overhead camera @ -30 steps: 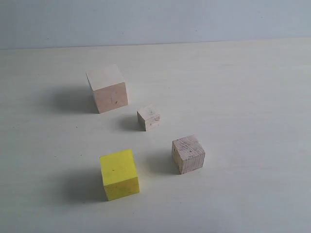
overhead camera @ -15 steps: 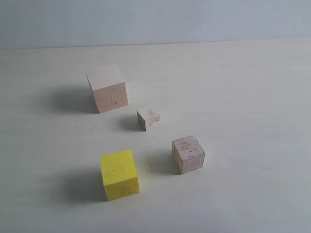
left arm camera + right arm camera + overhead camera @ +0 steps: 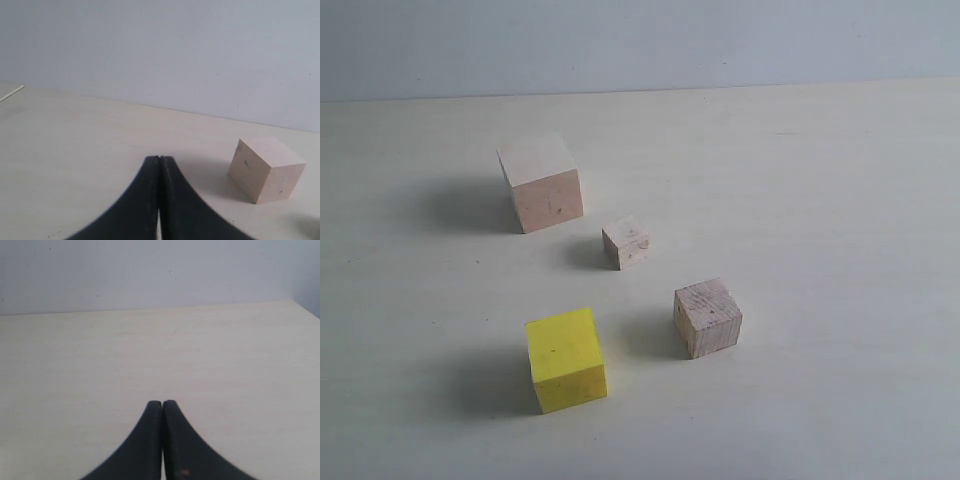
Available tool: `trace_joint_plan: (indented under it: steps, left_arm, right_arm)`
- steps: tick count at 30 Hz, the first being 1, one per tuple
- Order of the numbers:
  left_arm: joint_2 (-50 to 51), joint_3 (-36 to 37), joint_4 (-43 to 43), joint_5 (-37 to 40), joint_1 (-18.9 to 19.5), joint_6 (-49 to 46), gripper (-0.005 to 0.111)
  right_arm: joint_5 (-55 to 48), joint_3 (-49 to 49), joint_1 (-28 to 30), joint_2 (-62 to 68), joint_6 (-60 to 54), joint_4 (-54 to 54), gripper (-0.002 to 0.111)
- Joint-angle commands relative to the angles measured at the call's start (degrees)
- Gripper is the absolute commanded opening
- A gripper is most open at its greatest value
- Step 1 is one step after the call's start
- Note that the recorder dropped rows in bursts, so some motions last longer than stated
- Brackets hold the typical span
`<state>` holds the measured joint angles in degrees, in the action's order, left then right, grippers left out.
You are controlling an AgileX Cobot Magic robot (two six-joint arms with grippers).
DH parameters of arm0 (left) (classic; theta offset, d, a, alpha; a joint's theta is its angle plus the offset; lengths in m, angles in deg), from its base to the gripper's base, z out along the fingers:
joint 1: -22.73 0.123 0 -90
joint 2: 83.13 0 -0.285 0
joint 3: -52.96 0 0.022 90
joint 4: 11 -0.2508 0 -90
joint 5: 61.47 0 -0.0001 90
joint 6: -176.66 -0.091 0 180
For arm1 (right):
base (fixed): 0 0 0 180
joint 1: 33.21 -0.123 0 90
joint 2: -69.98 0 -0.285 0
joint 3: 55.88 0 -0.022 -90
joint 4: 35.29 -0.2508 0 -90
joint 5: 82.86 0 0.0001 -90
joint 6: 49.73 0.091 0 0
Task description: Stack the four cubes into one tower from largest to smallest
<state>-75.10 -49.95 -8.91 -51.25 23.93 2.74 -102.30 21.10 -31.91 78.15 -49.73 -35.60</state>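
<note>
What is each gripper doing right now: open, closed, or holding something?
Left gripper: closed, holding nothing.
Right gripper: closed, holding nothing.

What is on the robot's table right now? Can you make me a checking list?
Surface: pale table, flat and plain.
Job's things: largest pale cube, yellow cube, medium grainy cube, smallest cube; all standing apart, none stacked.
Clutter: nothing seen.
Grippers: left gripper shut, holding nothing; right gripper shut, holding nothing.
Cables: nothing seen.
Surroundings: plain pale wall behind the table.
</note>
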Motion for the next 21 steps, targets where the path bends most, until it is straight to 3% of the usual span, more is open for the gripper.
trace_joint_plan:
  steps: [1,5,12,21]
  left_arm:
    - [-0.24,0.13,-3.41,-1.05,-0.31,-4.91,0.000]
    - [-0.24,0.13,-3.41,-1.61,-0.31,-7.60,0.000]
    - [-0.24,0.13,-3.41,-9.07,-0.31,-7.36,0.000]
    - [-0.24,0.13,-3.41,-9.19,-0.31,-7.36,0.000]
  right_arm:
    - [0.21,0.24,0.35,-0.38,0.00,-0.18,0.000]
    - [1.92,0.24,0.35,-0.38,0.00,-0.16,0.000]
    - [12.75,0.24,0.35,-0.38,0.00,-0.98,0.000]
    - [17.12,0.24,0.35,-0.38,0.34,-1.43,0.000]
